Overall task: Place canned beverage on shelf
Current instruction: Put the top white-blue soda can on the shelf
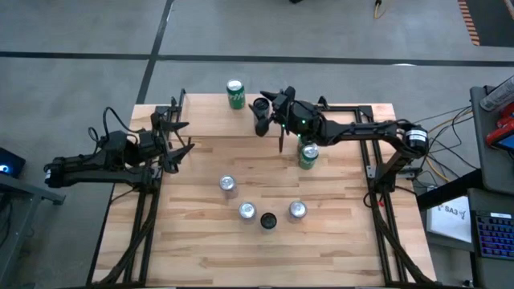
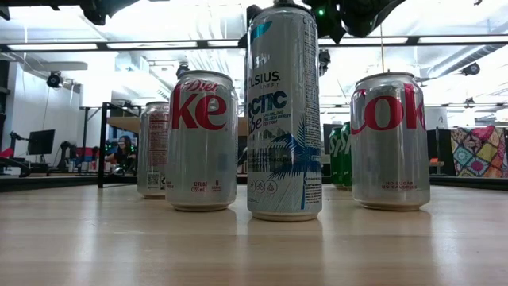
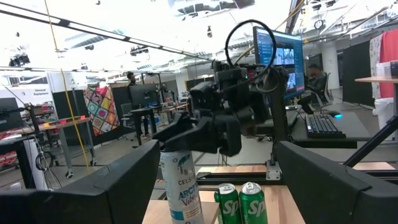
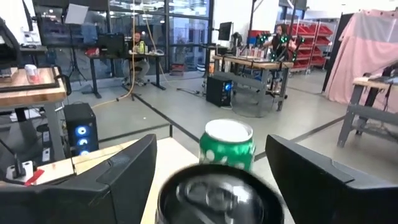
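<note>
My right gripper (image 1: 265,110) reaches in from the table's right and is part open around a tall white-and-blue Celsius can (image 3: 181,186) over the light-wood shelf (image 1: 209,116) at the table's far side. The can's dark top (image 4: 211,193) fills the gap between the fingers. A green Sprite can (image 1: 234,93) stands on its base on the shelf, just beyond the tall can. My left gripper (image 1: 178,138) is open and empty at the table's left, facing the right arm. My right gripper has the tall can's upper end (image 3: 177,158) between its two fingers, one on each side just below the rim. The fingers come about level from the table's right. The can stands upright. Its base is out of frame, so whether it rests on the shelf does not show.
A second Sprite can (image 1: 308,154) stands on the table right of centre, under the right arm. Three silver Diet Coke cans (image 1: 228,185) (image 1: 246,211) (image 1: 298,210) and another tall Celsius can (image 1: 268,220) stand toward the near side. Black frame rails run along both table sides.
</note>
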`<state>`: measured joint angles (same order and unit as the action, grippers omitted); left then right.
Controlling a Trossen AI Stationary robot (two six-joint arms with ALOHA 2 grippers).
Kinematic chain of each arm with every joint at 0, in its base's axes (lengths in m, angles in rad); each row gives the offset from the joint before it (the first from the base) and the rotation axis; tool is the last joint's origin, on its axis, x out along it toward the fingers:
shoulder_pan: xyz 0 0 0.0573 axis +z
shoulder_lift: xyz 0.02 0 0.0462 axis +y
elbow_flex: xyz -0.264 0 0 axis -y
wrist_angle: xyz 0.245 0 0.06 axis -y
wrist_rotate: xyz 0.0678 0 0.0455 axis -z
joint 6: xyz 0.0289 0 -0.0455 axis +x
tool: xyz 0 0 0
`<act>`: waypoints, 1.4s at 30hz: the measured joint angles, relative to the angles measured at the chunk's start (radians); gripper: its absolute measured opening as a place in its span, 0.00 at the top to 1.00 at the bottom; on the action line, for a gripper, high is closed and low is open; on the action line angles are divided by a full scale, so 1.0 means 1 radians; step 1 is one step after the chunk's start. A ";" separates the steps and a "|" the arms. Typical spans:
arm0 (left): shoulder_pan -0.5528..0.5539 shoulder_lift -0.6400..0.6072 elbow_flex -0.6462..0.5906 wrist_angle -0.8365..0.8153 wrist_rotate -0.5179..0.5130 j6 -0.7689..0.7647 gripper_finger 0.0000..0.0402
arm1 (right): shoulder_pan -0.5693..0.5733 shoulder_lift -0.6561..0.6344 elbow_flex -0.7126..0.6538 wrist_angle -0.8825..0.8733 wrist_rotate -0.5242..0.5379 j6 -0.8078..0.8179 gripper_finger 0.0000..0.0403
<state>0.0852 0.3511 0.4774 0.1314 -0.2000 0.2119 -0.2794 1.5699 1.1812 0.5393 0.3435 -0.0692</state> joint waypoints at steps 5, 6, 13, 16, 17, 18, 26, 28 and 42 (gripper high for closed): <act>0.000 0.000 0.000 0.000 0.000 0.007 0.23 | 0.013 -0.013 0.076 -0.100 0.001 -0.019 0.29; 0.000 0.000 0.000 0.000 0.000 0.008 0.23 | 0.019 -0.013 0.094 -0.121 0.001 -0.021 0.29; 0.000 0.000 0.000 0.000 0.000 0.010 0.23 | 0.085 -0.013 0.234 -0.351 -0.001 -0.020 0.29; 0.000 0.001 0.000 0.000 0.000 0.011 0.23 | 0.126 -0.012 0.288 -0.443 -0.002 -0.011 0.29; 0.000 0.001 0.000 0.000 0.000 0.011 0.23 | 0.137 -0.012 0.304 -0.477 -0.002 0.003 0.30; 0.000 0.001 0.000 0.000 0.000 0.011 0.23 | 0.147 -0.012 0.320 -0.513 -0.002 0.022 0.31; 0.000 0.004 0.000 0.000 0.000 0.011 0.23 | 0.202 -0.011 0.358 -0.692 0.001 0.126 0.52; 0.000 0.007 0.000 0.002 0.000 0.011 0.23 | 0.206 -0.011 0.358 -0.718 0.026 0.151 0.60; 0.000 0.027 0.000 0.008 0.000 0.026 0.23 | 0.203 0.011 0.354 -0.732 0.155 0.202 0.97</act>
<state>0.0849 0.3777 0.4774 0.1394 -0.2001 0.2382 -0.0765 1.5808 1.5356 -0.1924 0.4983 0.1326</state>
